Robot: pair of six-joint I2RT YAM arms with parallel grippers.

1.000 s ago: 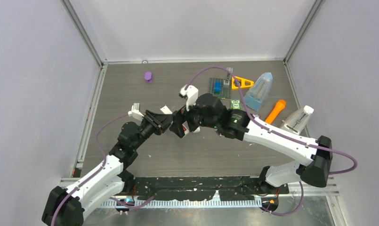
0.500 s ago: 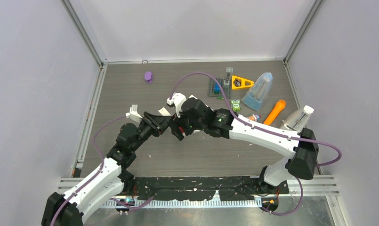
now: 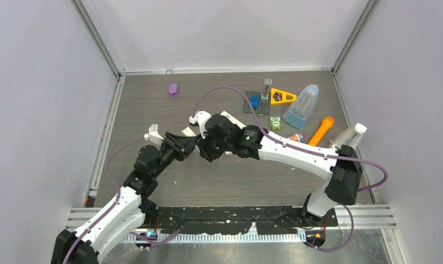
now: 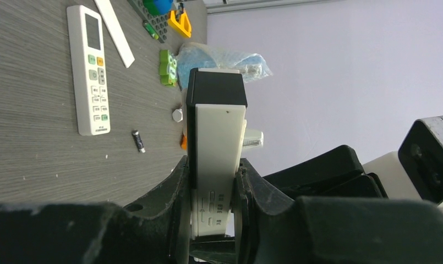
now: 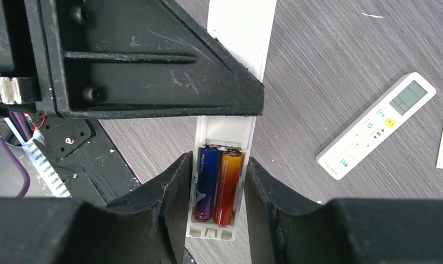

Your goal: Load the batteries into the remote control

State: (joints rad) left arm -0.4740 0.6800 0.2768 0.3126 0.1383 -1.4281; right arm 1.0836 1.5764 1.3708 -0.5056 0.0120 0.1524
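Two arms meeting at one white remote.
The left gripper [image 4: 213, 184] clamps the remote [image 4: 216, 137] on edge. A blue battery [image 5: 207, 181] and an orange battery [image 5: 229, 184] sit in its open bay. The right gripper [image 5: 219, 184] flanks that bay closely, though I cannot tell if it pinches. A black battery [image 4: 138, 141] lies on the table [image 4: 32, 154] near a second remote [image 4: 88, 69].

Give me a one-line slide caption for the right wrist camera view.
Right gripper straddles the remote held by the left gripper, its open compartment holding blue and orange batteries.
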